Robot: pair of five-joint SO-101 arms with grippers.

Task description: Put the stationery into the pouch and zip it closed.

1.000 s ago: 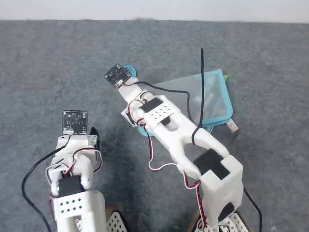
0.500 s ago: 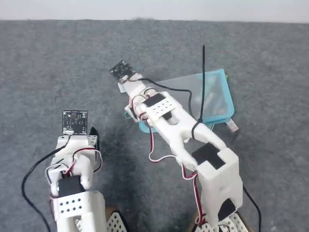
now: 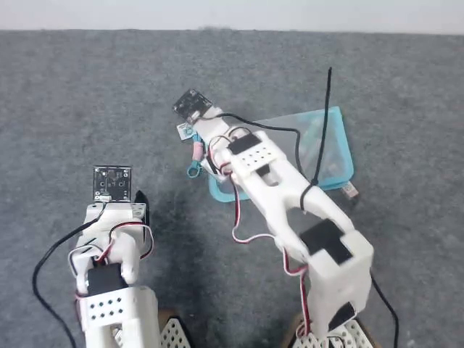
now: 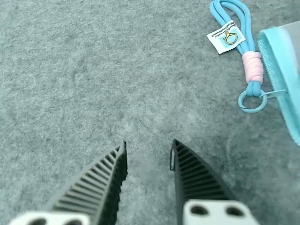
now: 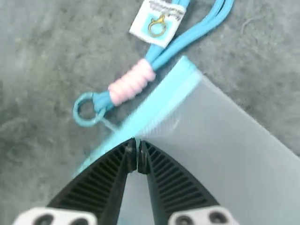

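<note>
Holds the left arm (image 3: 109, 246) folded low at 7 o'clock in the high view, aimed toward 12. Keeps the left gripper (image 4: 149, 143) with fingers parted, a clear gap between the tips. Has the right arm (image 3: 290, 203) stretched from 5 o'clock toward 11. Presses the right gripper (image 5: 136, 143) fingers together, tips all but touching.

the white tag (image 5: 156, 17) bears print too small to read.

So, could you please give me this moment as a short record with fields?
Pouch: translucent blue, lying flat on grey carpet
Right pincer: shut, tips at the pouch's zip edge
Left pincer: open, over bare carpet
Cord loop: blue, pink wrap, ring end beside the zip edge
</note>
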